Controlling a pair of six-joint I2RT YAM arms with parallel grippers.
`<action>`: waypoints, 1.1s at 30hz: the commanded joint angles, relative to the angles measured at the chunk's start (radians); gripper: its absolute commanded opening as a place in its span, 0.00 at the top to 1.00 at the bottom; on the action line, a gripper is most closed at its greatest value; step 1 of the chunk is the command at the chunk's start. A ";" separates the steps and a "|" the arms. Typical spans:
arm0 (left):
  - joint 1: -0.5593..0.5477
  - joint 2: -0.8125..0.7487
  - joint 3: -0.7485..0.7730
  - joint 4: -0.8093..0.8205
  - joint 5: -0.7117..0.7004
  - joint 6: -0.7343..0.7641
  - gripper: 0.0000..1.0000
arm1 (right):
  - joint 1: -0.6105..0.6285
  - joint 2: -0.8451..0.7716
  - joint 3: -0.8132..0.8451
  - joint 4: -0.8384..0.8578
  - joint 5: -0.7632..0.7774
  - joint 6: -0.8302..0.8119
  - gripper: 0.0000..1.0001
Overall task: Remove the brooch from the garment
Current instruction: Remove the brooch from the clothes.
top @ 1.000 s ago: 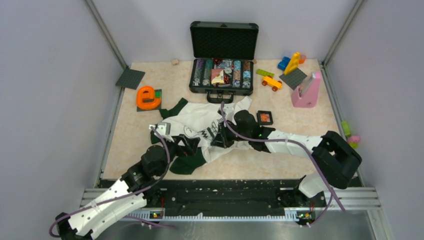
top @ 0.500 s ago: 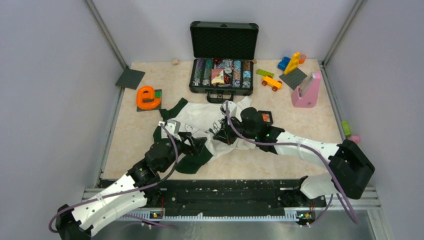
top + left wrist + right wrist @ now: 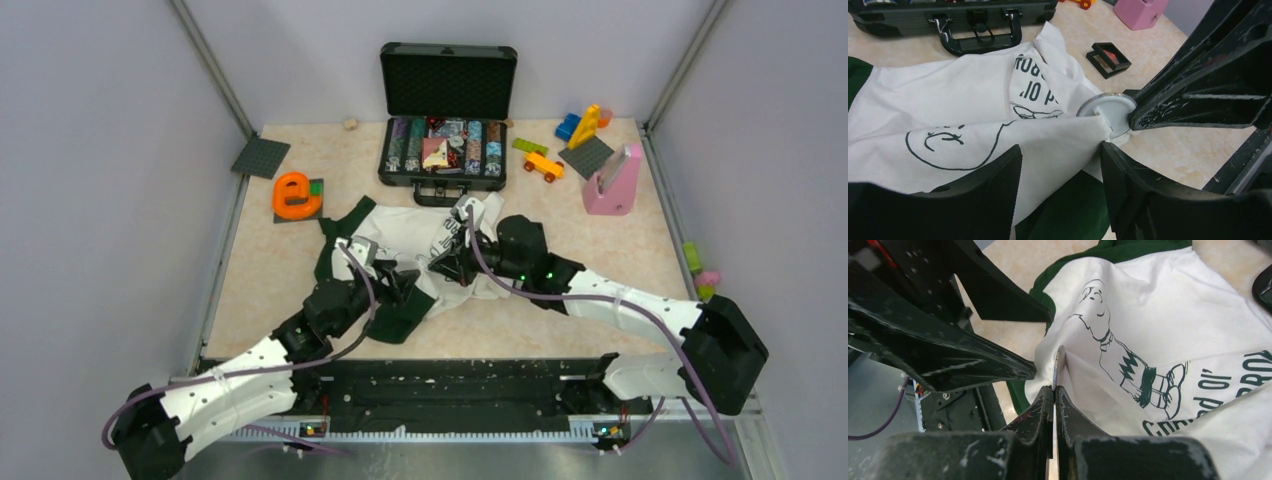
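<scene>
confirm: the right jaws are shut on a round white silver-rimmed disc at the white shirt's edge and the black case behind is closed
Not quite: the black hard case stands open, lid upright, as the top external view shows. The rest holds: the right jaws are shut on the round white silver-rimmed disc at the white shirt's edge.

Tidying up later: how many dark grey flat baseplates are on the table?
3: one baseplate far left, one under the orange letter e, one beside the pink stand. The garment could hide more.
</scene>
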 commanded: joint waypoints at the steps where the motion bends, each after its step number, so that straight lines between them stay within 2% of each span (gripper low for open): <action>1: 0.000 0.038 0.001 0.103 0.059 0.032 0.39 | -0.012 -0.057 0.002 0.114 0.013 -0.016 1.00; 7: 0.000 0.076 0.000 0.096 0.141 0.054 0.52 | -0.019 -0.061 0.009 0.115 0.010 0.002 1.00; 10: 0.001 0.099 0.010 0.076 0.166 0.056 0.55 | -0.023 -0.055 0.017 0.107 0.007 0.016 1.00; 15: 0.001 0.119 0.035 0.003 0.087 0.083 0.43 | -0.027 -0.029 0.078 0.006 -0.025 0.035 1.00; 22: -0.001 0.143 0.040 0.030 0.050 0.090 0.24 | -0.028 0.010 0.157 -0.175 -0.072 0.027 1.00; 27: 0.000 0.118 0.036 0.029 0.104 0.160 0.24 | -0.032 0.061 0.241 -0.318 -0.139 -0.034 1.00; 31: -0.001 0.060 -0.024 0.125 0.243 0.168 0.26 | -0.037 0.064 0.266 -0.367 -0.223 -0.146 1.00; 33: 0.000 0.054 -0.053 0.172 0.266 0.168 0.25 | -0.042 0.064 0.273 -0.379 -0.277 -0.202 1.00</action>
